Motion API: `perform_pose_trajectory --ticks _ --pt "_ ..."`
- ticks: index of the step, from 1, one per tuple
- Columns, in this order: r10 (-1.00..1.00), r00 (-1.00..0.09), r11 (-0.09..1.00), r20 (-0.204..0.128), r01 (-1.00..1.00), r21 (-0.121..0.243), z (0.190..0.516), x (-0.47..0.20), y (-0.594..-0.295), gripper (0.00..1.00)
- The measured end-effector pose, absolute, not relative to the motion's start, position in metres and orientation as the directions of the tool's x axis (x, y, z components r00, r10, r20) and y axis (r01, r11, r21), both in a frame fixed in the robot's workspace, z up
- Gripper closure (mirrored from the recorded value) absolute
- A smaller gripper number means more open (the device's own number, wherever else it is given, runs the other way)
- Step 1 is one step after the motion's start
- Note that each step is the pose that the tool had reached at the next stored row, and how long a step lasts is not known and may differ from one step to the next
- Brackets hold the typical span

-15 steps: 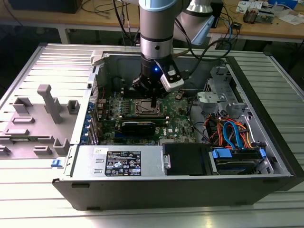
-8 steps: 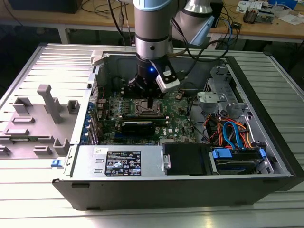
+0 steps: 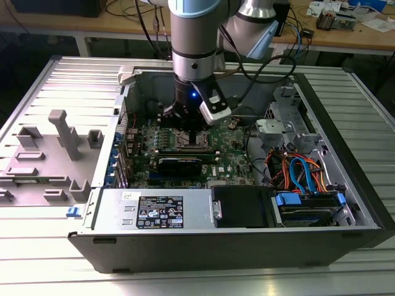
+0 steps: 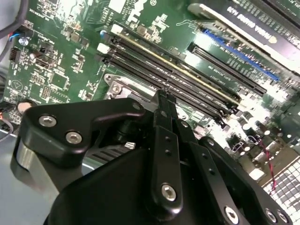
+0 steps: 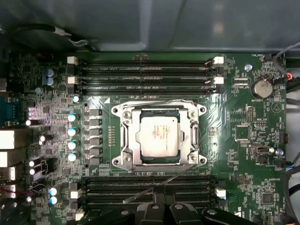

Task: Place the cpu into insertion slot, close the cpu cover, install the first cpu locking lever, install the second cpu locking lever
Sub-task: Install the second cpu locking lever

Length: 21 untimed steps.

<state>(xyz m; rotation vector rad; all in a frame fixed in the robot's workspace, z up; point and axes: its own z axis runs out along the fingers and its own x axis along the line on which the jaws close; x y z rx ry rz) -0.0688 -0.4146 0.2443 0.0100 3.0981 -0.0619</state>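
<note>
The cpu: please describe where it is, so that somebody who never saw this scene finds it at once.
Look inside the open computer case at the green motherboard. Near its middle, between two banks of long black memory slots, sits a metal-framed socket. The cpu is the flat, dull silver square lying in that frame, the one plain metal plate among dark slots and small parts.

Even overhead light in the exterior view; the open computer case (image 3: 234, 246) is dim inside. A blue lamp (image 3: 194, 94) glows at twelve o'clock. Both wrist views are soft.
</note>
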Motion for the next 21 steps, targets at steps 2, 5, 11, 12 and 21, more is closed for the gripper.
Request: perform_pose_trajectory --ticks 2,5,11,12,21 --pt "0.003 -0.999 0.999 -0.043 0.004 -0.040 0.244 -0.072 -0.415 0.89" --pt "0.001 -0.999 0.999 -0.043 0.003 -0.040 0.244 -0.076 -0.415 0.89" --pt "0.001 -0.999 0.999 -0.042 0.003 -0.036 0.244 -0.076 -0.419 0.89" --pt "0.001 -0.999 0.999 -0.042 0.003 -0.035 0.245 -0.076 -0.420 0.89" --pt "0.001 -0.999 1.000 -0.042 0.002 -0.010 0.244 -0.086 -0.426 0.89"
